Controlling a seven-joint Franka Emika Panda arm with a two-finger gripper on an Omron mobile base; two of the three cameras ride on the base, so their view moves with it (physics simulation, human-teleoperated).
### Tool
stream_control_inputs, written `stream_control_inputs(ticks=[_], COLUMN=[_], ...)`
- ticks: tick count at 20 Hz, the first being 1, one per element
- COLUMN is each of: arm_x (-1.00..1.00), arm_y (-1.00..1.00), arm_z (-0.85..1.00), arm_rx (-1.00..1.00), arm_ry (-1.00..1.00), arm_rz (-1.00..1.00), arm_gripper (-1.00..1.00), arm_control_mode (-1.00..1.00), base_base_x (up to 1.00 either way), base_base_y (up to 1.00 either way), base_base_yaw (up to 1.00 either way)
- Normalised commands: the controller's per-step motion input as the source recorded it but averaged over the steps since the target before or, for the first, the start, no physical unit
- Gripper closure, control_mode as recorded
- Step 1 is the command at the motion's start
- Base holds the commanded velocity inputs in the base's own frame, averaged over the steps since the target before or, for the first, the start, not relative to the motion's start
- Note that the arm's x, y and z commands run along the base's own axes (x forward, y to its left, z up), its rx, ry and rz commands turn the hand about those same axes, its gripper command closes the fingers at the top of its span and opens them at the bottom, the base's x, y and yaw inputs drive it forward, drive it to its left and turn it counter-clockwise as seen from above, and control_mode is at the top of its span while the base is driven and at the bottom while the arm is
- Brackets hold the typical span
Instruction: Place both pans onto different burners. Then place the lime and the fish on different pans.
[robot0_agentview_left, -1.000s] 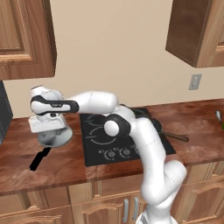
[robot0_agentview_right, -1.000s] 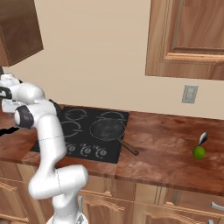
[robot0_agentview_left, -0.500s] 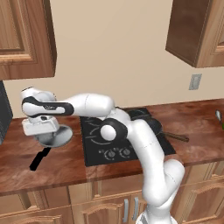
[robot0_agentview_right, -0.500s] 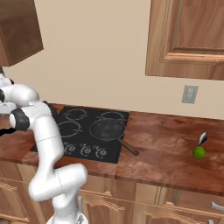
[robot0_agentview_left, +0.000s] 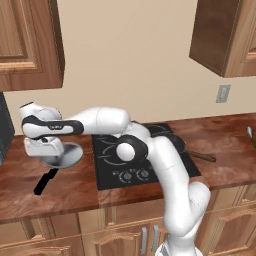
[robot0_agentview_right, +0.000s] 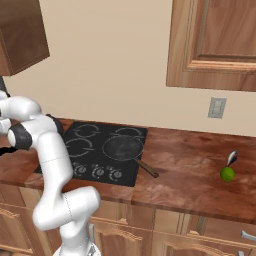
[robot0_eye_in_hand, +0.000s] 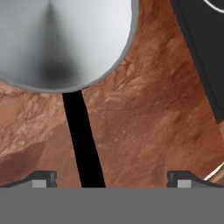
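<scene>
The silver pan (robot0_agentview_left: 65, 154) rests on the wooden counter left of the cooktop (robot0_agentview_left: 112, 172), its black handle (robot0_agentview_left: 44, 181) pointing toward the front edge. My gripper (robot0_agentview_left: 44, 154) hovers open just above that pan's near rim. In the hand view the silver pan (robot0_eye_in_hand: 57, 39) sits at the top and its handle (robot0_eye_in_hand: 83, 140) runs down between my fingertips (robot0_eye_in_hand: 43, 178), closer to the left one, with the gripper (robot0_eye_in_hand: 112, 179) touching nothing. The dark pan (robot0_agentview_right: 122, 147) lies on a front burner (robot0_agentview_right: 80, 147) row of the cooktop. The lime (robot0_agentview_right: 227, 173) and the small pale fish (robot0_agentview_right: 232, 158) lie on the counter far right.
Wooden wall cabinets (robot0_agentview_left: 30, 45) hang above both ends of the counter. A wall socket (robot0_agentview_right: 217, 107) is behind the right stretch. The dark pan's handle (robot0_agentview_right: 146, 169) juts off the cooktop (robot0_agentview_right: 60, 162) onto the counter. A dark appliance (robot0_agentview_left: 4, 130) stands at the far left.
The arm has swung further left and the hand has come down over the silver pan's handle side. The jaws have stayed open; pans, lime and fish have not moved.
</scene>
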Motion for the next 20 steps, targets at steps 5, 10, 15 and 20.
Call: stream_control_inputs(ticks=[5, 10, 15, 20], arm_x=[-0.28, -0.06, 0.0, 0.0], arm_y=[0.0, 0.0, 0.0, 0.0], arm_z=[-0.22, -0.04, -0.04, -0.1], arm_rx=[0.03, 0.04, 0.04, 0.04], arm_ry=[-0.17, -0.08, -0.02, 0.0], arm_rz=[-0.07, 0.0, 0.0, 0.01], arm_gripper=[-1.0, -1.0, -1.0, -1.0], arm_control_mode=[-1.0, -1.0, -1.0, -1.0], base_base_x=[0.0, 0.0, 0.0, 0.0], base_base_y=[0.0, 0.0, 0.0, 0.0], base_base_yaw=[0.0, 0.0, 0.0, 0.0])
